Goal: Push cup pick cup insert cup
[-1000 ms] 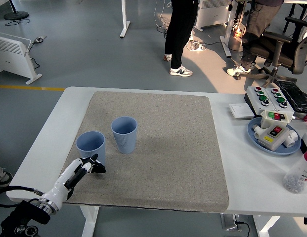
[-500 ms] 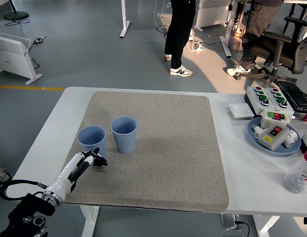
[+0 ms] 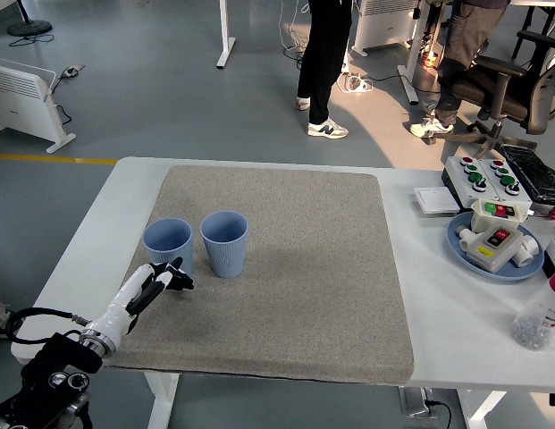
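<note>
Where the mat [image 3: 286, 268] lies, two cups [image 3: 167, 244] [image 3: 224, 242].

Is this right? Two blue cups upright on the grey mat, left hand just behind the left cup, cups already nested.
Not quite: the cups aren't nested. The head view shows the left cup and the right cup standing side by side, upright on the grey mat. The left hand sits just on the near side of the left cup; whether it touches isn't clear.

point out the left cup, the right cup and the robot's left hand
left cup [image 3: 166, 248], head view, on its front wall
right cup [image 3: 224, 250], head view, on its ribbed front wall
left hand [image 3: 158, 281], head view, on the middle of the hand
</note>
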`<action>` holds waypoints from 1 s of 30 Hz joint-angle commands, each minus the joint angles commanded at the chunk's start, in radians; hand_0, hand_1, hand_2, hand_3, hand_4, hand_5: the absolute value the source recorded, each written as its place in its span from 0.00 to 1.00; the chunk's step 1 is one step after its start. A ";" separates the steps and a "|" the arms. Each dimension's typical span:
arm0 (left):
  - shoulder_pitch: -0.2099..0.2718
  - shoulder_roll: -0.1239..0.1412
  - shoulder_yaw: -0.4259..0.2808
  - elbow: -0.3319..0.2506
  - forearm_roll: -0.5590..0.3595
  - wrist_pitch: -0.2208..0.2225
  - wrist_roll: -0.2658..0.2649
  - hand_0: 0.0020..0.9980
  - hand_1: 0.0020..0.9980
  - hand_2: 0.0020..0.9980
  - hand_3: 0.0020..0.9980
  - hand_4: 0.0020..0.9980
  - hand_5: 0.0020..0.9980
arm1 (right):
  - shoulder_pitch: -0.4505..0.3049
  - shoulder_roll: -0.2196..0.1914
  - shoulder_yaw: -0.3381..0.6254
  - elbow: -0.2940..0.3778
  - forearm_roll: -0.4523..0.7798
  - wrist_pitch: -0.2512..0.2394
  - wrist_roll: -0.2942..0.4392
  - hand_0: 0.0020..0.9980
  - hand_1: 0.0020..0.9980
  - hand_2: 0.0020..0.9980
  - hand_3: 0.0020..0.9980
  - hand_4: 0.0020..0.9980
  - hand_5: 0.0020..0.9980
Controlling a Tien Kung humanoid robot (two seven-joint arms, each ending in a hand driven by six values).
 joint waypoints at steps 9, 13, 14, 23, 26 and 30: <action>-0.067 -0.004 0.047 0.066 -0.033 0.024 -0.029 0.66 0.59 0.49 0.45 0.62 1.00 | 0.008 0.000 -0.014 0.000 0.010 0.001 0.002 0.53 0.51 0.57 0.56 0.12 0.84; -0.102 -0.006 0.074 0.099 -0.059 0.030 -0.040 0.67 0.58 0.49 0.45 0.62 1.00 | 0.013 0.000 -0.022 0.000 0.013 0.002 0.003 0.53 0.51 0.57 0.56 0.12 0.84; -0.103 -0.006 0.075 0.100 -0.060 0.030 -0.040 0.67 0.58 0.49 0.45 0.62 1.00 | 0.013 0.000 -0.023 0.000 0.013 0.002 0.003 0.53 0.51 0.57 0.56 0.12 0.84; -0.161 -0.027 0.132 0.175 -0.123 0.037 -0.059 0.67 0.58 0.49 0.44 0.61 1.00 | 0.017 0.000 -0.033 0.000 0.014 0.004 0.002 0.53 0.51 0.57 0.56 0.12 0.84; -0.176 -0.034 0.154 0.200 -0.141 0.050 -0.074 0.67 0.58 0.49 0.44 0.61 1.00 | 0.017 0.000 -0.036 0.000 0.016 0.004 0.002 0.53 0.51 0.57 0.56 0.12 0.84; -0.191 -0.046 0.165 0.228 -0.154 0.071 -0.096 0.67 0.58 0.49 0.44 0.60 1.00 | 0.017 0.001 -0.045 0.000 0.026 0.002 0.003 0.53 0.51 0.57 0.56 0.12 0.84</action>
